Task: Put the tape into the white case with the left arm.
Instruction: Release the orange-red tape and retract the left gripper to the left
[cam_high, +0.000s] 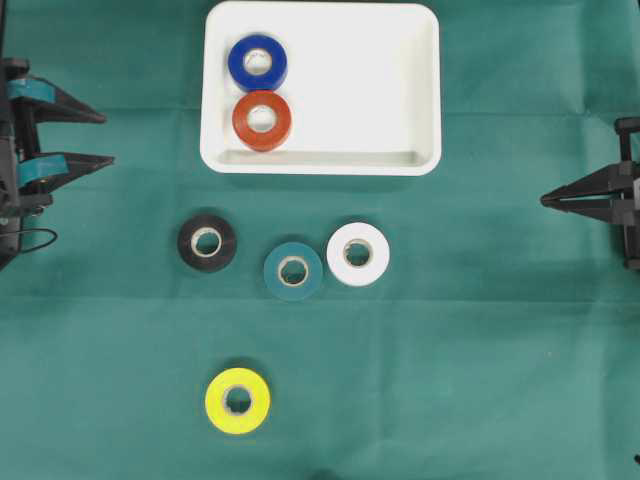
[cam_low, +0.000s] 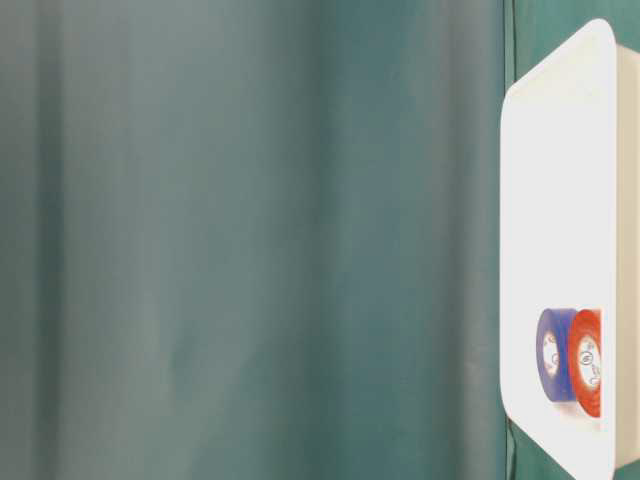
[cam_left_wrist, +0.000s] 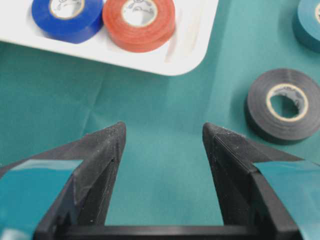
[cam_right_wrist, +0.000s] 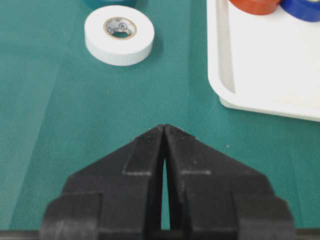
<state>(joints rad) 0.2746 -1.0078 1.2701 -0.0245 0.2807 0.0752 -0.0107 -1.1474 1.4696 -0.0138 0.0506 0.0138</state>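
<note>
**Two rolls in the white case, four on the cloth**

Taking the white case (cam_high: 420, 90) as the landmark and working from the near edge of the overhead view toward it: the yellow tape (cam_high: 238, 401) lies farthest from the case, flat on the green cloth (cam_high: 480, 350). Closer in sits a loose row of three rolls — the black tape (cam_high: 207, 242), the teal tape (cam_high: 293, 270) and the white tape (cam_high: 358, 254), the last two almost touching. All lie flat, hole up, just short of the case's near rim.

The case itself is a wide, shallow white tray with rounded corners and a raised rim. Inside, at its left end, the red tape (cam_high: 262, 121) lies nearer the front wall and the blue tape (cam_high: 257, 63) behind it, the two touching. Faint print shows on the cardboard cores, too small to read.

The left gripper (cam_high: 108, 138), with teal strips on its pointed fingers, sits at the left edge beside the case, jaws parted and holding nothing — only cloth shows between them. The right gripper (cam_high: 545, 200), plain black, sits at the right edge, its tips pressed together on nothing.
</note>
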